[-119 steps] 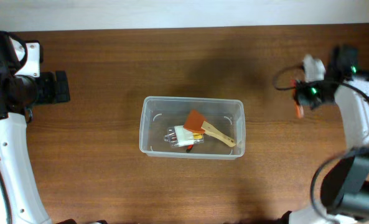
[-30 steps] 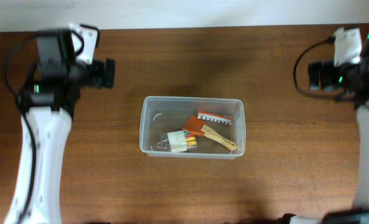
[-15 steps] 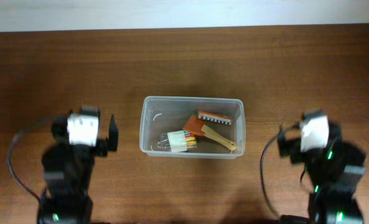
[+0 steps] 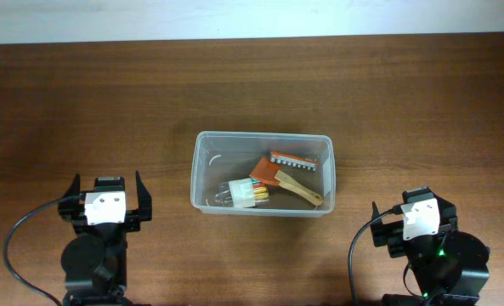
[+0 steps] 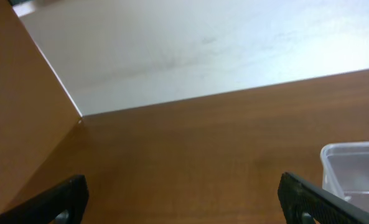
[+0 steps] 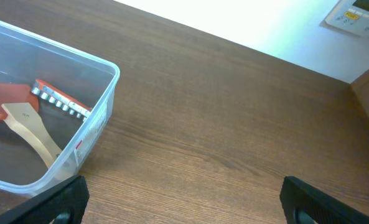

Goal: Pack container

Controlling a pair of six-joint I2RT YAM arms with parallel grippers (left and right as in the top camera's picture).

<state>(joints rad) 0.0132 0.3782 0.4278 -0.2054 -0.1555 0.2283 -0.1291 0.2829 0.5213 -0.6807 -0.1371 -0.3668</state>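
The container [image 4: 197, 170], a clear rectangular tub, sits mid-table. Inside lie an orange scraper with a wooden handle [image 4: 296, 185], a toothed metal tool [image 4: 294, 161] and a white piece with coloured bits [image 4: 246, 195]. My left gripper [image 4: 106, 192] is near the front edge, left of the tub, open and empty. My right gripper [image 4: 415, 218] is at the front right, also open and empty. The left wrist view shows the left gripper [image 5: 184, 202] over bare wood and the tub's corner [image 5: 355, 168]. From the right gripper [image 6: 185, 202] I see the tub's rim [image 6: 106, 81] and the scraper [image 6: 28, 124].
The brown wooden table [image 4: 404, 102] ends at a pale wall [image 4: 252, 17] along the back. A wooden side panel [image 5: 16, 112] rises at the left in the left wrist view. A wall control panel [image 6: 358, 12] shows at the far right.
Both arms have swung from the table's left and right sides down to its front edge, either side of the tub. The toothed metal tool was absent from the tub in the earliest frame.
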